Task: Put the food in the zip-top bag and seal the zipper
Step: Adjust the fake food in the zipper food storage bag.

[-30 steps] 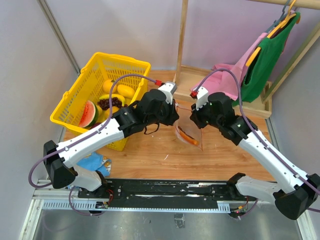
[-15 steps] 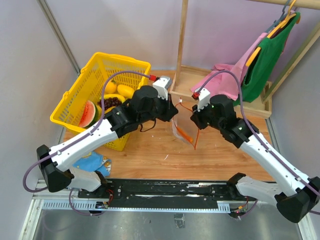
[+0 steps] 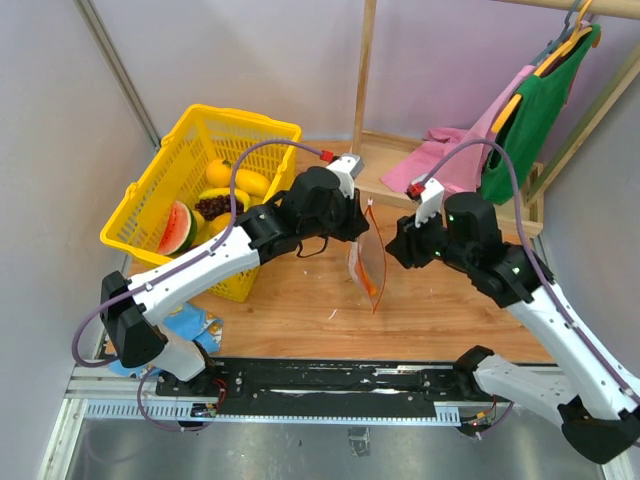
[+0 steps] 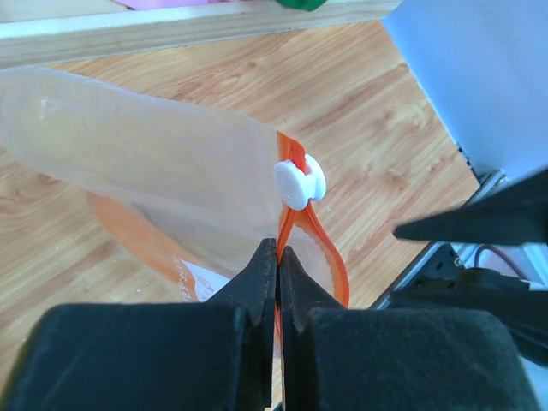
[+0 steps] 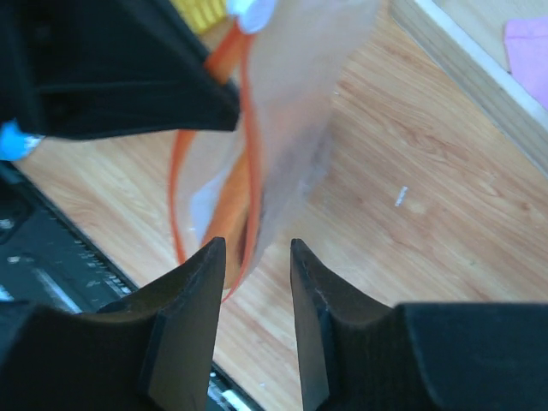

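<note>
**Top external view: bag held up, food already loaded**

Top external shows the left gripper (image 3: 361, 206) pinching the zip-top bag (image 3: 367, 262) by its mouth. The bag dangles above the wooden table (image 3: 300, 310), between the two arms. On the left wrist camera the jaws are pressed together on the zipper (image 4: 318, 248), just below the white slider (image 4: 298, 181).

The right gripper (image 5: 257, 257) has its jaws moderately parted and holds nothing. The bag's lower edge hangs just in front of the gap.

The other food (image 3: 178, 228) lies in the yellow basket (image 3: 245, 118), well apart from the bag, and an orange toy shows inside the clear plastic.

This looks like the sealing step: the food is in the bag and the zipper is still to be closed. The next move probably calls for the right gripper to take the free lip opposite the left's pinch. It would then hold the mouth steady without tugging the strip from the left's thin grip, so the zipper can be sealed.
</note>
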Robot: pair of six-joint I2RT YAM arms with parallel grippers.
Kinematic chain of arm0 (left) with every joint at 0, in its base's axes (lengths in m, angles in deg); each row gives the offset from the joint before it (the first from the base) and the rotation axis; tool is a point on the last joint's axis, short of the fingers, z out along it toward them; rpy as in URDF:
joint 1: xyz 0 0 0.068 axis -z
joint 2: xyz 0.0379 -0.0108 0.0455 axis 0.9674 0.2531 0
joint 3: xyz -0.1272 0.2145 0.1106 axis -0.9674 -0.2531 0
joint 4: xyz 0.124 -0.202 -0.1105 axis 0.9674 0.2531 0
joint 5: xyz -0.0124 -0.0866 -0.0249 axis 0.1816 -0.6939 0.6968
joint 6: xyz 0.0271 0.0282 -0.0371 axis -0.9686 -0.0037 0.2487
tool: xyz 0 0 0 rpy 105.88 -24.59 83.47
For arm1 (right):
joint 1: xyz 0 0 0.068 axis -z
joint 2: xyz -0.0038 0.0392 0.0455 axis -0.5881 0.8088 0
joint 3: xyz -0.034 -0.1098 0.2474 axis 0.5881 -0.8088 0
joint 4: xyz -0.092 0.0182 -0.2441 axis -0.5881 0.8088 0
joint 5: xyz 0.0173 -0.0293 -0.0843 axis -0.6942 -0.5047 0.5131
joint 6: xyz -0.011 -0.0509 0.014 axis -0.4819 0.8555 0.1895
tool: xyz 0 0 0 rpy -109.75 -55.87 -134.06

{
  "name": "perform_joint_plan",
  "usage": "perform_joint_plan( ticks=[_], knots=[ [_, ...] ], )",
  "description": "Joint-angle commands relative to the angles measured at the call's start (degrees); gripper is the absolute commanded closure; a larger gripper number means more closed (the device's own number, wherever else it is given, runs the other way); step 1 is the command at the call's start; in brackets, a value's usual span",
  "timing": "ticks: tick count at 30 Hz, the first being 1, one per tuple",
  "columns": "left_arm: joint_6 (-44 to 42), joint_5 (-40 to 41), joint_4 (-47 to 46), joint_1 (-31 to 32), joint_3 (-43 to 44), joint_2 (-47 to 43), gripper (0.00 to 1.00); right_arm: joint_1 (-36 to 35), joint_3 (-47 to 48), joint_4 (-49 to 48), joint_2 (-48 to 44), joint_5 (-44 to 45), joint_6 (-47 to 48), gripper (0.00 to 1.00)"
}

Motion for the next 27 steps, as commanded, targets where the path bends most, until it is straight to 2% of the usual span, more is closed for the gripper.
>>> perform_joint_plan(
  ticks=[1, 7, 15, 17, 21, 23, 27],
  knots=[
    [1.6, -2.0, -0.9, -0.2, 3.8, 0.8, 1.00, 0.7, -0.7, 2.9, -5.1, -7.3, -8.3, 0.64],
    [1.8, -3.8, -0.9, -0.2, 5.1, 2.2, 1.00, 0.7, -6.6, -2.4, -7.0, -12.7, -12.4, 0.69],
    [2.4, -5.1, 0.1, -0.2, 7.4, 4.5, 1.00, 0.6, -10.2, -5.1, -4.3, -13.0, -13.4, 0.71],
    [2.5, -4.5, 0.9, -0.2, 8.0, 4.9, 1.00, 0.6, -10.5, -4.9, -4.0, -11.3, -13.2, 0.71],
    [2.2, -2.3, 2.9, -0.2, 9.7, 4.9, 1.00, 0.6, -8.8, 0.0, -4.3, 0.2, -13.3, 0.72],
    [2.0, 0.1, 4.7, -0.2, 10.7, 4.9, 1.00, 0.6, -7.9, 0.9, -5.0, 2.5, -12.6, 0.72],
    [1.6, 3.7, 8.5, -0.2, 12.8, 5.3, 1.00, 0.6, -7.1, -4.4, -6.8, -4.7, -11.6, 0.71]
  ],
)
